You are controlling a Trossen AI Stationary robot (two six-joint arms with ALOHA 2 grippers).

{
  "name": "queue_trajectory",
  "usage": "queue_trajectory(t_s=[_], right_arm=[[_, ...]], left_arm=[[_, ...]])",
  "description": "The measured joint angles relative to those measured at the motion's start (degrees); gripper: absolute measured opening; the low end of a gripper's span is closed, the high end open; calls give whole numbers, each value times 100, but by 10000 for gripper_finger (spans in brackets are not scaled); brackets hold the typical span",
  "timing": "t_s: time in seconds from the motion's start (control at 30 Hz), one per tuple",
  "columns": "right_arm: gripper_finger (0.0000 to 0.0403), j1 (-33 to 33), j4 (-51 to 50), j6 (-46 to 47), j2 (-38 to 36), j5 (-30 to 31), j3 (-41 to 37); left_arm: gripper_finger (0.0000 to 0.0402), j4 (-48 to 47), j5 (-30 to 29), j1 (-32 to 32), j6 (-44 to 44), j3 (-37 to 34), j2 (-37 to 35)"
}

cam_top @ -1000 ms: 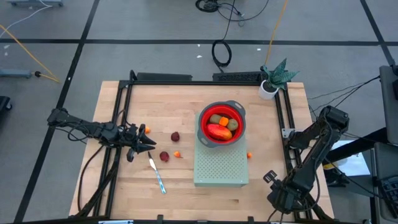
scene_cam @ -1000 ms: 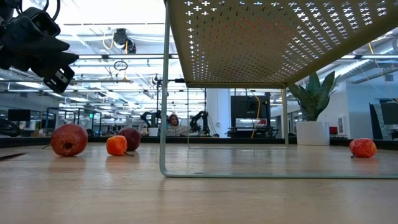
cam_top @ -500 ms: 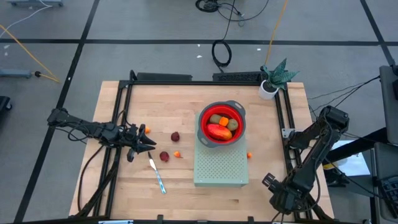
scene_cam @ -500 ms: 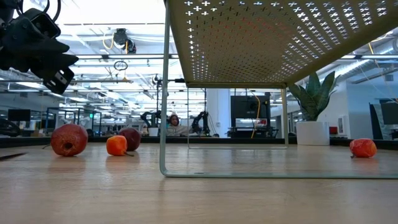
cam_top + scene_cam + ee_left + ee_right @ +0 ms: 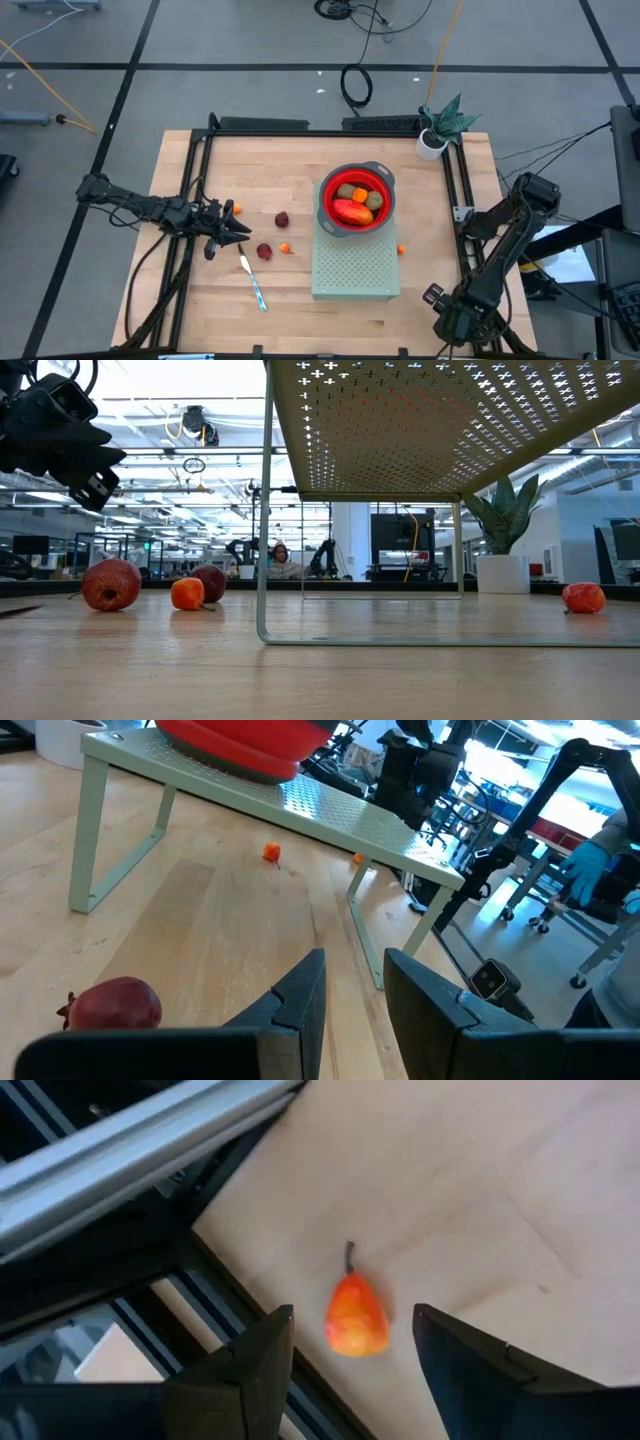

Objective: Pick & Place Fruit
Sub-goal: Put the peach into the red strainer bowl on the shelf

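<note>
The pale wooden surface (image 5: 200,300) carries a pale green perforated metal stand (image 5: 355,268) right of centre. A red collapsible bowl with a grey rim (image 5: 357,187) sits on the far end of the stand. The bowl holds an elongated red-orange fruit (image 5: 352,211), two brown-green oval fruits (image 5: 346,190) and a small orange piece (image 5: 360,195).

Outside the bowl, two dark red ball fruits (image 5: 282,219) lie left of the stand, well apart from it. A tiny orange ball (image 5: 285,248) lies just beside the nearer one. Another tiny orange ball (image 5: 401,249) lies just beside the stand's right edge. A third (image 5: 235,209) lies near the left gripper. A thin knife with a light-blue handle (image 5: 253,283) lies on the surface near the left gripper.

The left gripper (image 5: 236,232) hovers above the surface at its left side. Its fingers (image 5: 305,995) stand narrowly parted and grasp nothing.

The right gripper (image 5: 350,1342) is at the near right corner of the surface. Its fingers (image 5: 265,1345) are released, spread on either side of a small orange pear-shaped fruit with a dark stem (image 5: 357,1315), which lies on the surface close to its edge, clear of both.
</note>
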Motion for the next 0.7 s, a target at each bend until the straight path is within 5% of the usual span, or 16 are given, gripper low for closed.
queue_trajectory(t_s=[0.7], right_arm=[[201,11,-126,8,857,-22,0]], left_arm=[[102,-46,63,4,96,0,-1]])
